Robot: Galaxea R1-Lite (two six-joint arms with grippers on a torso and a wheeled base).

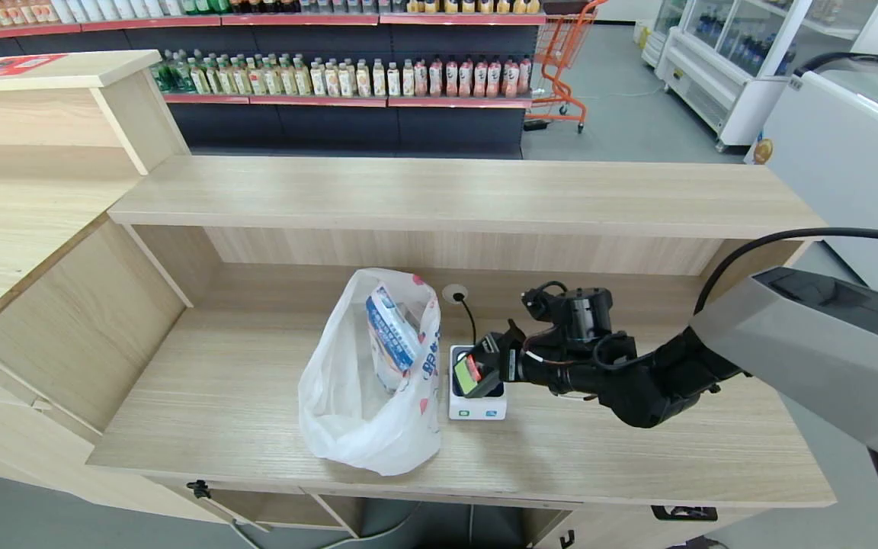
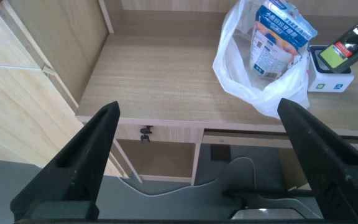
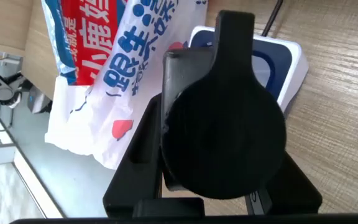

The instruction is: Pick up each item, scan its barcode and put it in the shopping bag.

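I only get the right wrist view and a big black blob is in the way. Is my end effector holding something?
Observer: Yes, the right end effector grips a small green-and-red item just above the white scanner.
Operator: Anything packed already?
Observer: A blue-and-white pack stands inside the shopping bag.
Operator: And my other arm?
Observer: The left end effector is open, out by the counter's front edge.

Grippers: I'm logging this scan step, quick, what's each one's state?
Left gripper: open, empty.
Right gripper: shut on a green item, over the scanner.
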